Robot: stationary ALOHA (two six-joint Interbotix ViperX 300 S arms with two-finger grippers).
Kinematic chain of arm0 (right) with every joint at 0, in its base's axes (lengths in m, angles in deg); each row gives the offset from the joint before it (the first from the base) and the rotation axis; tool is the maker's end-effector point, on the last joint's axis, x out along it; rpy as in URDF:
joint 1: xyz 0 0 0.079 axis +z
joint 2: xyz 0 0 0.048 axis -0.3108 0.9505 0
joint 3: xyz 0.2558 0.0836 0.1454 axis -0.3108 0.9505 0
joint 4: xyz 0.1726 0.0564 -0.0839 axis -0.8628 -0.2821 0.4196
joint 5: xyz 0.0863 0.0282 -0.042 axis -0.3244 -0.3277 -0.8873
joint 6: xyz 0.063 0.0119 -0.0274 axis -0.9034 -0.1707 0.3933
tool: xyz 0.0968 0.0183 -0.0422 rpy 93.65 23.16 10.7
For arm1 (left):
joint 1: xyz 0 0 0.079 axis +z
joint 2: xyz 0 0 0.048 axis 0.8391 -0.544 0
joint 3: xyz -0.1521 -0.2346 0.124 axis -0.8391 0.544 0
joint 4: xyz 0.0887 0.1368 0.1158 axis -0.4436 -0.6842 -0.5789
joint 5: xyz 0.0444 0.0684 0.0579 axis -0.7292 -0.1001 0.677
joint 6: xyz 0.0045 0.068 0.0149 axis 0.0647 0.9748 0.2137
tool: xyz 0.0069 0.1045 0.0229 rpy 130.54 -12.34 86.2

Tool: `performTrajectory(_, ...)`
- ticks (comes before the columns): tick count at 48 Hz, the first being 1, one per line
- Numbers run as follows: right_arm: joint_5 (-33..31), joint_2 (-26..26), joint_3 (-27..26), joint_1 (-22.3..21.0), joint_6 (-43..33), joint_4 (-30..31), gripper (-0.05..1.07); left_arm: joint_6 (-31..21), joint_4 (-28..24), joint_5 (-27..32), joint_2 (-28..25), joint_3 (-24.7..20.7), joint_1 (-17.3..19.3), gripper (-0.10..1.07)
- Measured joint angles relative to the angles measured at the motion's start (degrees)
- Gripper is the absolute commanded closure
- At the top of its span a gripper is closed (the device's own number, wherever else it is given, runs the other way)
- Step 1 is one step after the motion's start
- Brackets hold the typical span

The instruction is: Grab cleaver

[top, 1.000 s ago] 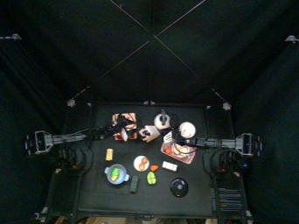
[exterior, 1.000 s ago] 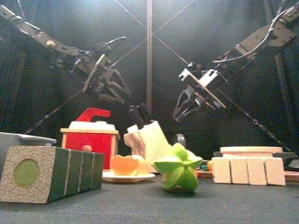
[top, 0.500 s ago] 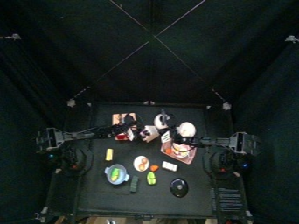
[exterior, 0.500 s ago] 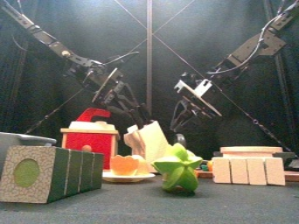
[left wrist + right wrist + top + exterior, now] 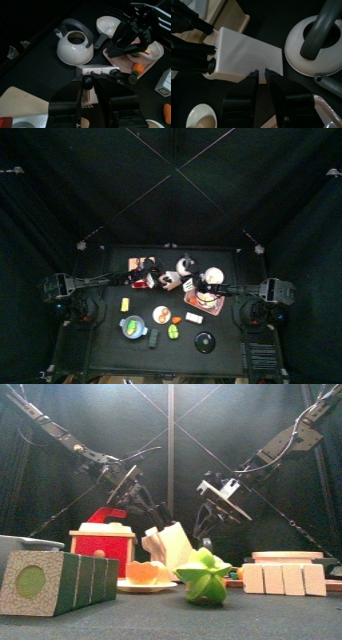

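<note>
A white knife block (image 5: 167,546) stands mid-table with black handles sticking out of its top (image 5: 158,514). In the left wrist view the block (image 5: 99,71) lies just past my left gripper (image 5: 87,89), whose jaws sit tight against both sides of one riveted black handle, the cleaver's (image 5: 86,97); its blade is hidden in the block. My right gripper (image 5: 262,76) hovers at the block's far edge (image 5: 244,55), jaws a narrow gap apart and holding nothing. From above, the left gripper (image 5: 151,278) and right gripper (image 5: 201,284) flank the block (image 5: 170,280).
A white kettle (image 5: 73,46) and a white saucepan (image 5: 107,25) stand right behind the block. A red-and-white box stands at the back left, and near the front edge are a green-and-white block (image 5: 54,579), a plate (image 5: 144,586), a green toy (image 5: 203,579) and wooden blocks (image 5: 283,574).
My left arm came down toward the knife block and its jaws narrowed from wide open onto the black handle. The right gripper drifted slightly down and left.
</note>
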Motion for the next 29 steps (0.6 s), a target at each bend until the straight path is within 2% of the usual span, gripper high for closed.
performTrajectory(7, 0.5, 0.0, 0.0, 0.0, 0.0, -0.1, 0.42, 0.0, 0.0, 0.0, 0.0, -0.1, -0.1, 0.51)
performTrajectory(29, 1.0, 0.1, 0.0, 0.1, -0.1, -0.4, 0.42, -0.1, 0.0, 0.1, -0.1, -0.1, -0.2, 0.51)
